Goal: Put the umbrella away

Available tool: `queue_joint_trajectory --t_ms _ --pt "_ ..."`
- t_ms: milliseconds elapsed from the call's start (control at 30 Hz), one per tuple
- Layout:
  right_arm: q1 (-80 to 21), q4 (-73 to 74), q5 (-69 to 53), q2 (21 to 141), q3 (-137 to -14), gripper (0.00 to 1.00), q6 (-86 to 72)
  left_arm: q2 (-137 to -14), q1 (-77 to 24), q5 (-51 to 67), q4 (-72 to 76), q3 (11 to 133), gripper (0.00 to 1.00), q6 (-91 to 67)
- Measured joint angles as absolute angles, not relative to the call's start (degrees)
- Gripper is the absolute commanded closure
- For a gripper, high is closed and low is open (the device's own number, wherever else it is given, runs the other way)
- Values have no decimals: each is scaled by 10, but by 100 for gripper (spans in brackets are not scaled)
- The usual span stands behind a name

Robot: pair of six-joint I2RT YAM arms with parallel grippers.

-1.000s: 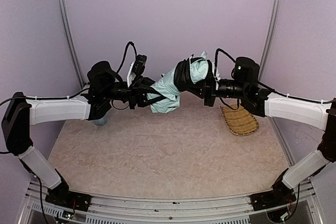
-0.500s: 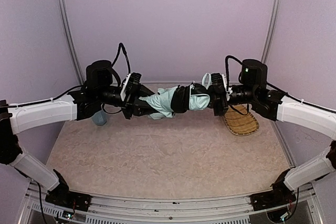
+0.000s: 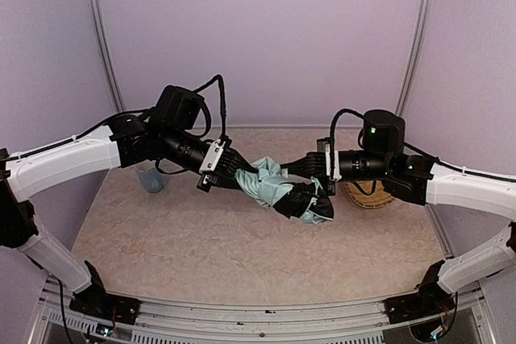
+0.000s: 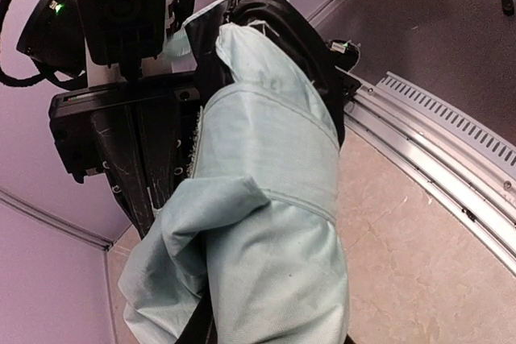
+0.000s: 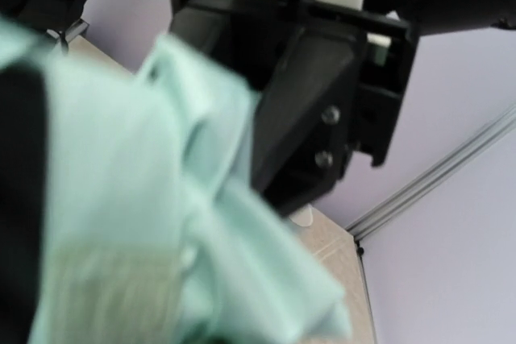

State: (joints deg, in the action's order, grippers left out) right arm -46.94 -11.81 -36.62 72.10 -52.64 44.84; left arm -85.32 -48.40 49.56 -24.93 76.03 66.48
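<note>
Umbrella [image 3: 278,187], folded up, pale green cloth with black parts. Hangs in the air well above the middle of the worktop [image 3: 201,239], stretched between the two arms. Slopes down from left to right, with the green cloth bunched on the left and the black part low on the right.

Held at the left end by the left tool [image 3: 234,176], closed part way around the green cloth. Fills almost the whole left wrist view as a thick green roll with a band of cloth across it.

Pinched close to the left tool by the right tool [image 3: 310,168], squeezed tight shut on a thin bit of it. Hard to tell which bit: only blurry green cloth, close up, in the right wrist view.

Behind the left arm, at the far left of the worktop, a blue cup [image 3: 151,180], well apart from the umbrella. Behind the right arm, a straw tray [image 3: 367,195], mostly hidden.
</note>
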Motion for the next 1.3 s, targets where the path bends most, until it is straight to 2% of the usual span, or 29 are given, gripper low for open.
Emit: queue_joint_trajectory --t_ms 200,500,633,833,1067,1300 --pt "-483 -120 -357 713 -503 100 472 -861 -514 432 -254 752 100 672" --pt "-533 -135 -234 693 -406 100 499 -863 -552 320 -176 647 100 613" --pt "-527 -148 -177 683 -378 100 499 -860 -577 246 -102 602 100 599" --pt "-493 -179 -170 665 -361 100 485 -856 -599 175 -44 591 100 592" --pt "-473 -185 -171 659 -358 100 462 -875 -599 158 -30 602 100 589" --pt "-461 -182 -231 643 -345 100 451 -907 -592 188 4 606 100 567"
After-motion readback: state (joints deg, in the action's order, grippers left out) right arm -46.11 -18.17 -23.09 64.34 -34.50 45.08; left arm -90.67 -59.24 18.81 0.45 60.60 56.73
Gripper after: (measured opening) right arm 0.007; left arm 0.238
